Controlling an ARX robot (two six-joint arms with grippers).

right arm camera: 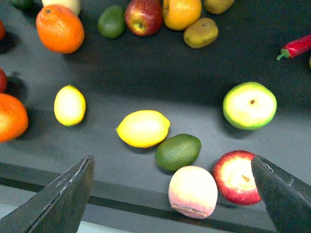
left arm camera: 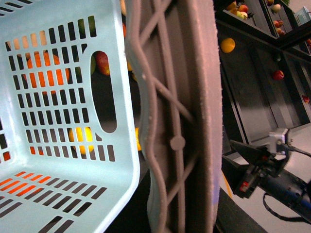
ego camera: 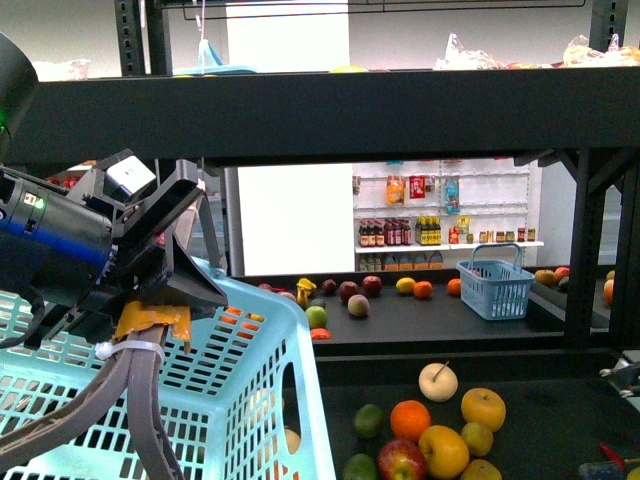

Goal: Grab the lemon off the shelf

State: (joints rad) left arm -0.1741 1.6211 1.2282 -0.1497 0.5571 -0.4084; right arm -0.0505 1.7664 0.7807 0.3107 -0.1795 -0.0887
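A yellow lemon (right arm camera: 143, 128) lies on the black tray deck (right arm camera: 121, 68) of the shelf, just beyond my right gripper (right arm camera: 171, 158). That gripper is open and empty above the deck's front rim. A smaller lemon (right arm camera: 69, 105) lies apart to one side. My left gripper (ego camera: 155, 320) is shut on the grey basket handle (ego camera: 130, 400) of a light blue basket (ego camera: 250, 400), held up at the left. The handle (left arm camera: 180, 121) and basket wall (left arm camera: 58, 97) fill the left wrist view. The shelf's lower deck (ego camera: 560, 420) carries several fruits.
A lime (right arm camera: 178, 151), a peach (right arm camera: 193, 191) and a red apple (right arm camera: 238, 177) lie between the open fingers. A green apple (right arm camera: 250, 105), an orange (right arm camera: 60, 28) and a red chilli (right arm camera: 296, 47) lie around. A black shelf beam (ego camera: 350, 110) crosses overhead. A small blue basket (ego camera: 495, 285) stands on the farther deck.
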